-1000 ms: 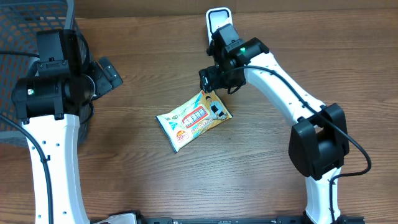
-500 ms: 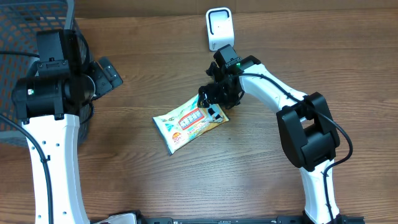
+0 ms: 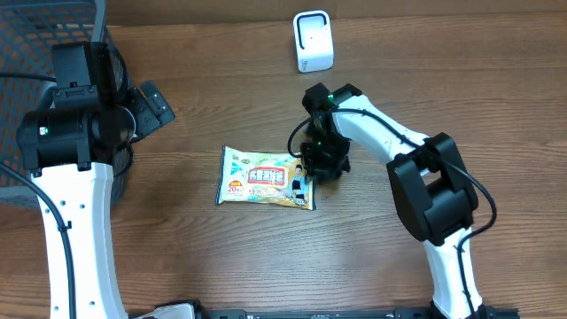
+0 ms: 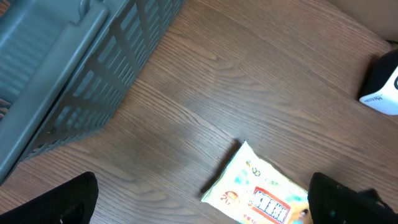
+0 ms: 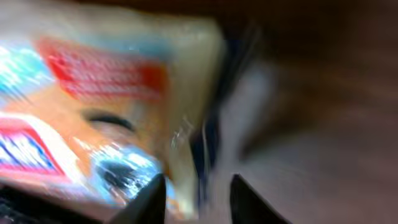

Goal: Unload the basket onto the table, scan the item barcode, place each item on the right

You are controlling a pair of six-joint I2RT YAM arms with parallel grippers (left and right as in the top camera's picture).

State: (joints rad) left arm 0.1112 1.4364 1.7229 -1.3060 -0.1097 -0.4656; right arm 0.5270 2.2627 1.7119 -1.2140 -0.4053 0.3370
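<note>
"Where's the packet [image 3: 264,178] sitting?"

"Flat on the bench [image 3: 221,257], printed face up, well short of the white scanner [image 3: 313,41] at the far edge. The right tool [image 3: 307,177] is down over its right-hand end."

"Has it got hold of it?"

"I can't tell. The wrist view is one big blur. The fingertips [image 5: 152,198] look set fairly narrow with the packet's edge about between them, but whether they're pinching the film or only touching it, I couldn't say."

"So what worries you?"

"It's a thin, slippery-looking bag lying flat. If the fingers catch only the sealed edge, I'd guess it slides out on the lift, or just gets shoved along the bench. And held by one end it would likely droop and swing, which makes it hard to aim at the scanner."

"And the barcode?"

"I don't see one on the face that's up, so it's probably underneath. If so, the packet has to be turned toward the scanner window, and a weak corner grip could twist or let go during that turn."

"Could the other arm help?"

"Not from there. The left tool [image 3: 152,103] is spread wide with nothing in it, over by the basket [image 3: 35,53], well apart from the packet."
</note>
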